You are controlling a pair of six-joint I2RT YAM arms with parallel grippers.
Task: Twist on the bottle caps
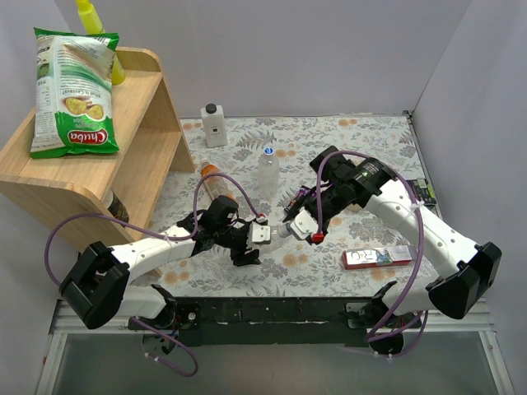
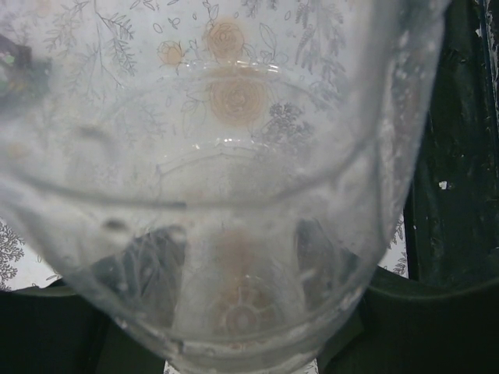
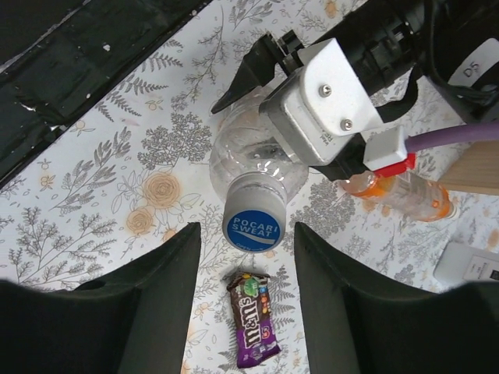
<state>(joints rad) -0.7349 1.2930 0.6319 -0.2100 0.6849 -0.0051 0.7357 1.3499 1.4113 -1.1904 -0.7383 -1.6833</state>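
Right gripper [image 3: 246, 231] is closing, its fingers set either side of the blue cap [image 3: 252, 220], with no contact seen. Left gripper [image 1: 254, 237] is clamped on the clear bottle [image 3: 249, 152], which is presented on its side above the table [image 3: 117, 148], neck toward the right wrist. The cap is seated on that neck; thread engagement cannot be determined. Cross-threading is to be expected if the fingers are closed off-centre or at an angle to the neck. Under torque, the thin-walled bottle may be turned within the left grip, so that nothing is tightened. Five bottles are counted: the held one, a second clear bottle [image 1: 268, 174] standing upright, one orange bottle [image 1: 216, 183], a white one by the back wall and a yellow one on the shelf. Two blue caps are counted, a second cap [image 1: 268, 151] being fitted on the standing bottle; the orange bottle's cap cannot be confirmed.
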